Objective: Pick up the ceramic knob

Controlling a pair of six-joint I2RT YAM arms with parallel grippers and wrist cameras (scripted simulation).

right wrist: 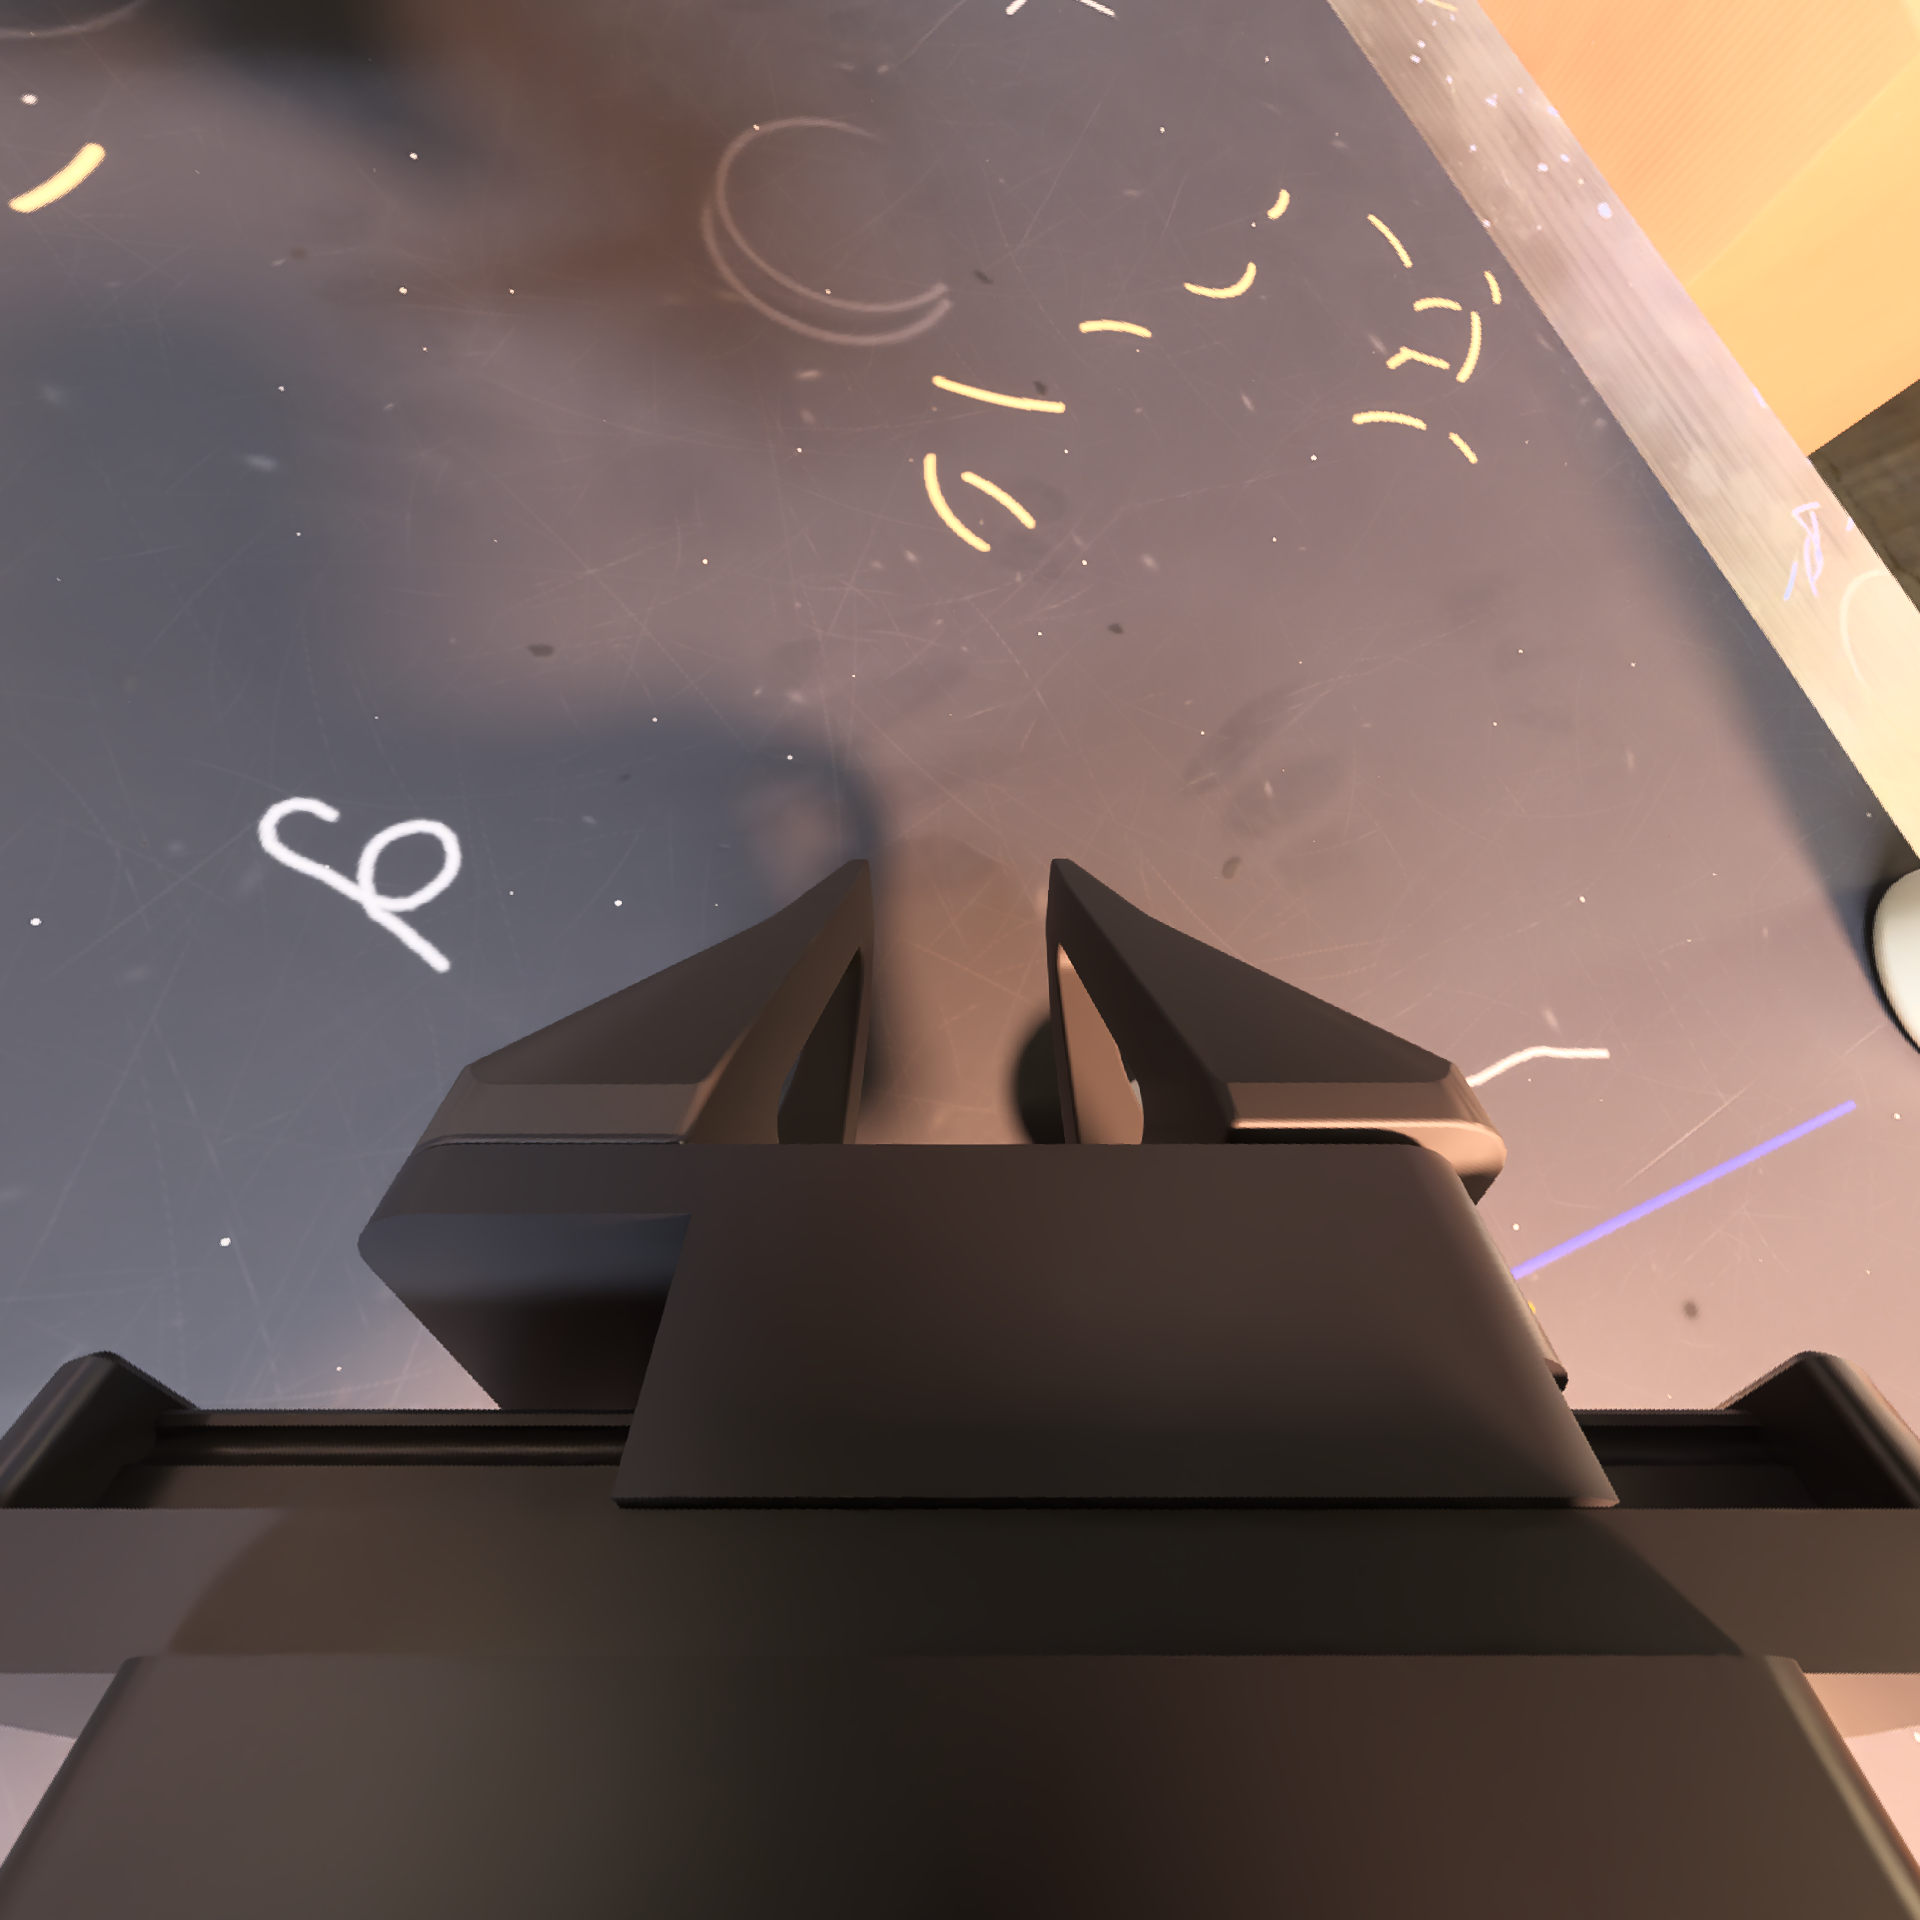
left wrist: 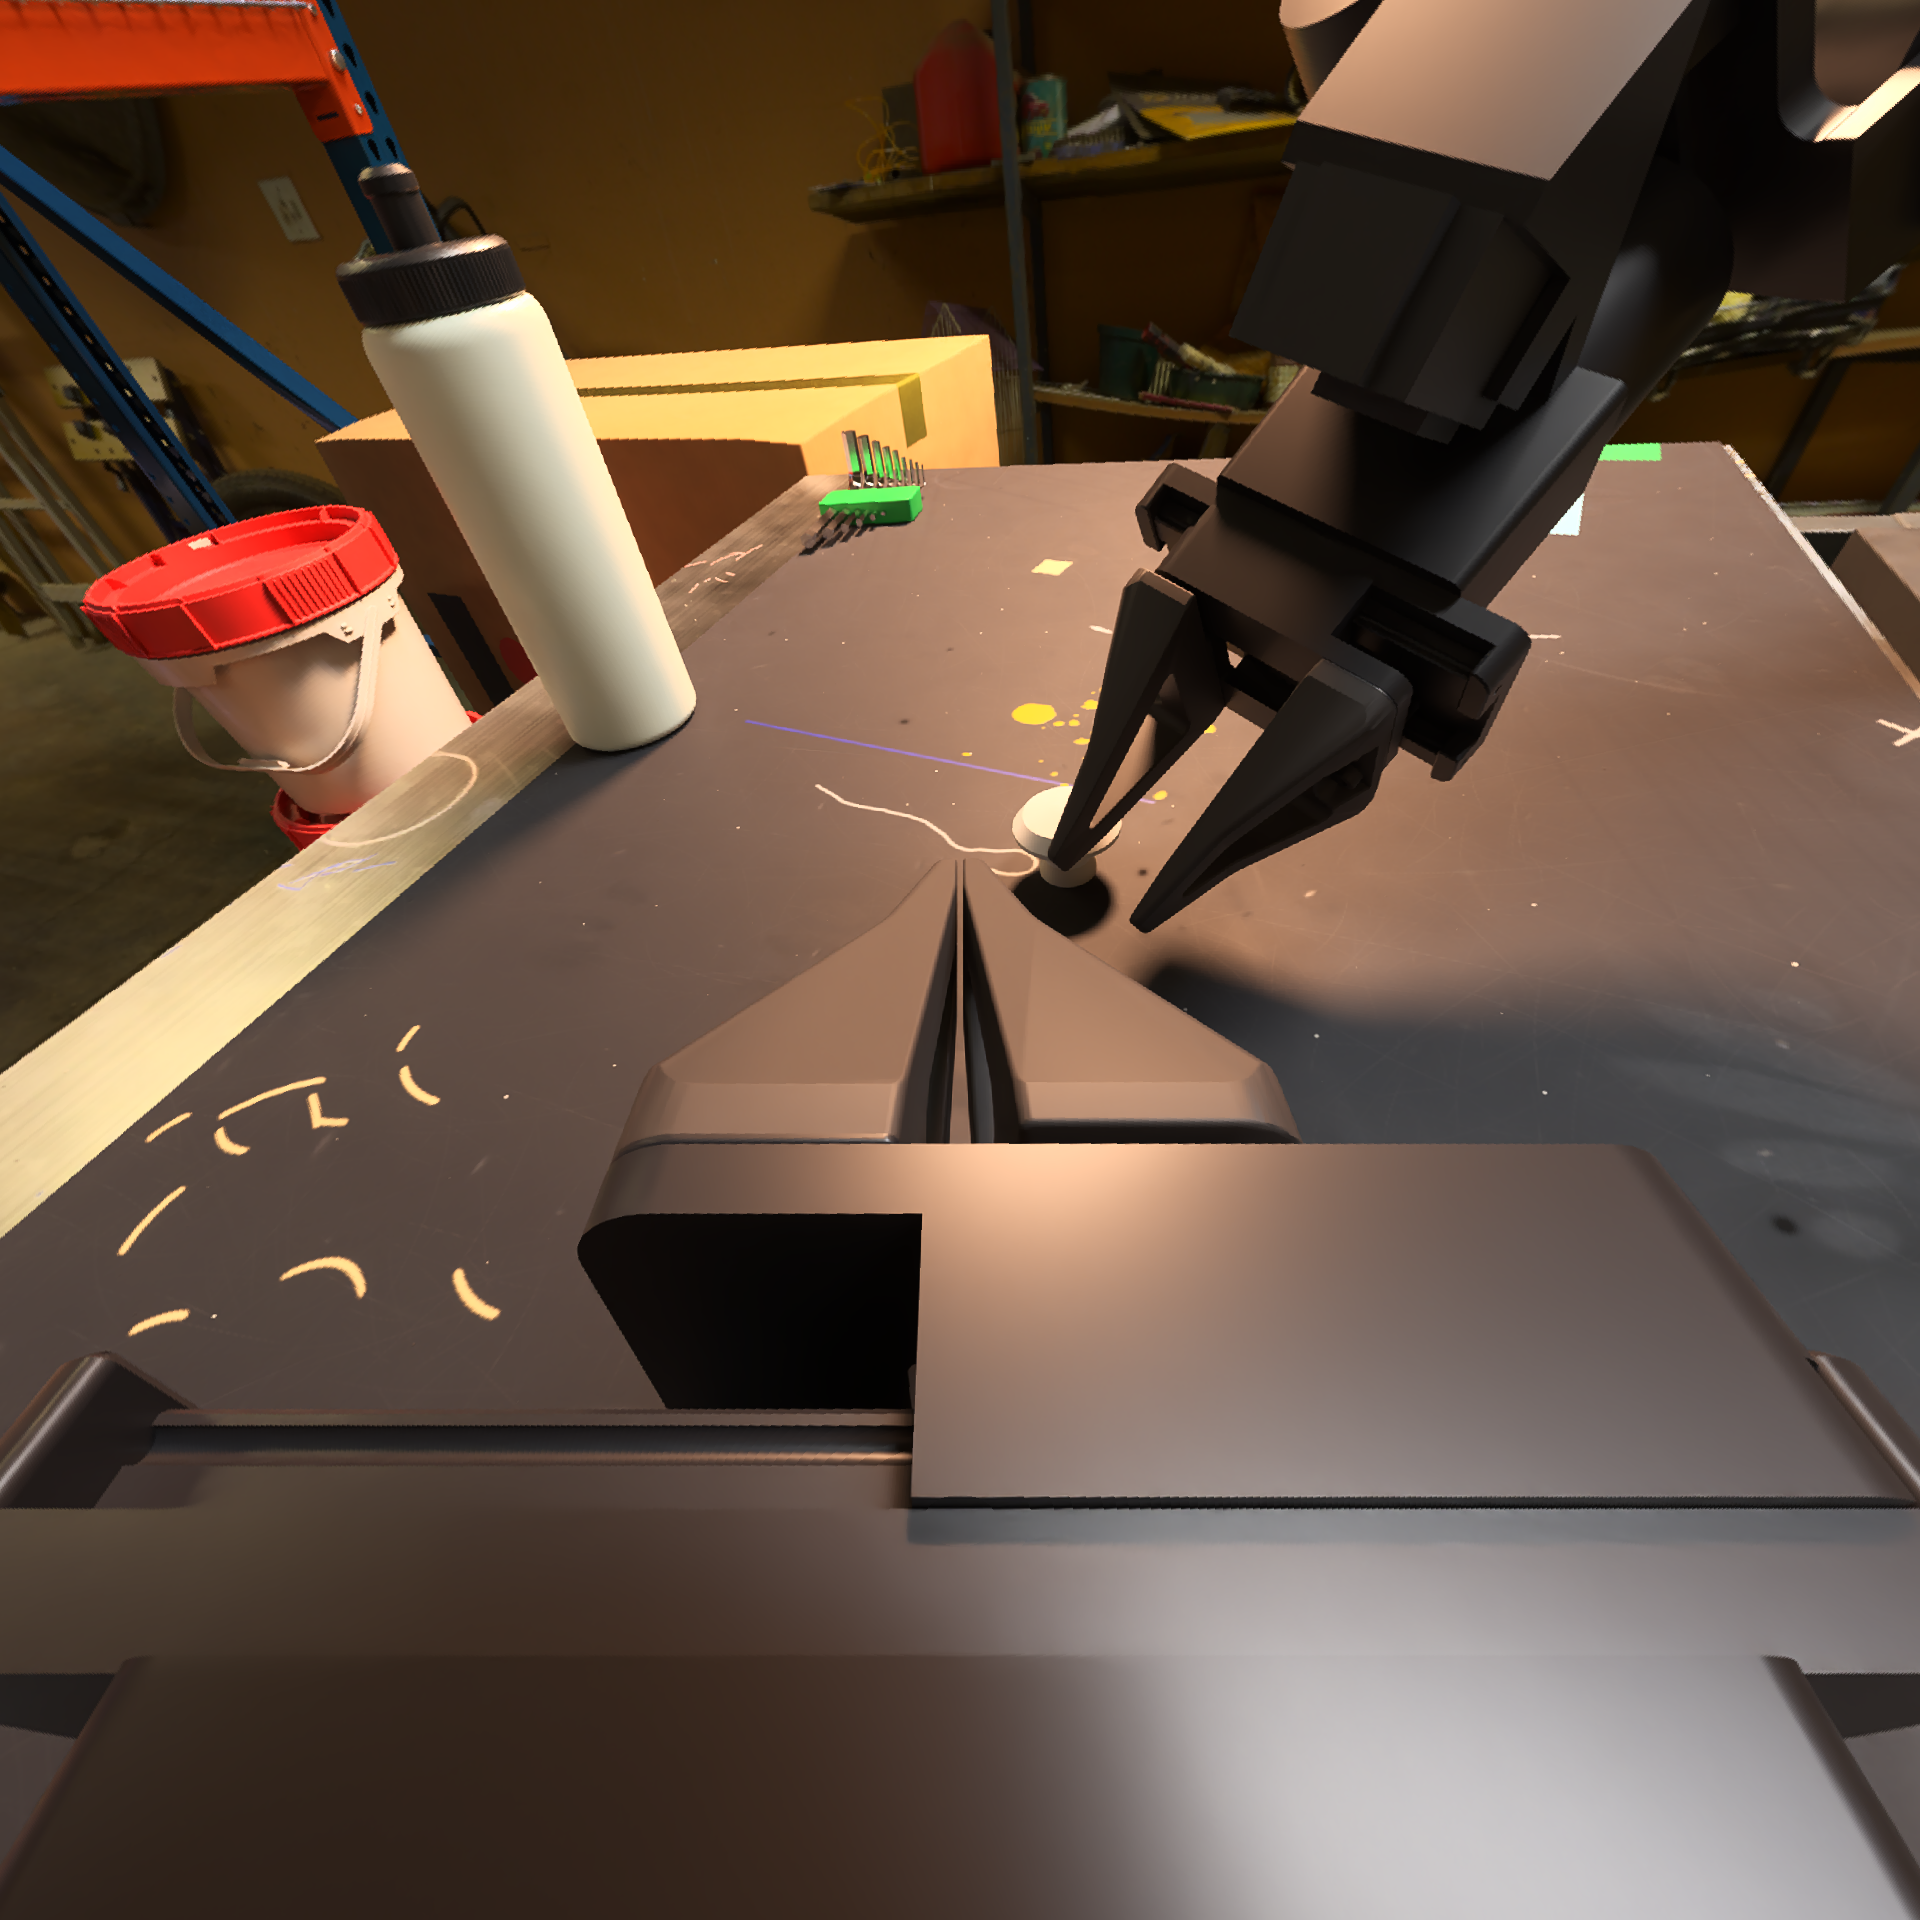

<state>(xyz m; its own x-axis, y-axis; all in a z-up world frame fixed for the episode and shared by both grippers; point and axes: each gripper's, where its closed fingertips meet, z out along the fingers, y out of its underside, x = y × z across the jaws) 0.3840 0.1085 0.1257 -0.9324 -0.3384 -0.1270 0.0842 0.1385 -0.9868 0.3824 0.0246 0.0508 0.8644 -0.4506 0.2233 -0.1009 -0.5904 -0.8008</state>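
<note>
One ceramic knob [left wrist: 1042, 823], one bottle [left wrist: 520, 488], one bucket [left wrist: 281, 644]
My right gripper [left wrist: 1101, 896] gapes, empty, one finger in front of the small white round-capped knob; my left gripper [left wrist: 960, 868] is pressed closed, empty.

Warm, dim light casts soft dark shadows across the table [right wrist: 623, 623]; edges bend, perhaps from the wide lens.

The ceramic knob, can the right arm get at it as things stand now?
Probably yes. The right gripper hangs open right over the ceramic knob, one finger already crossing it, the other beside it. Nothing sits between them. The shut left gripper points close by, but seems clear of it.
</note>
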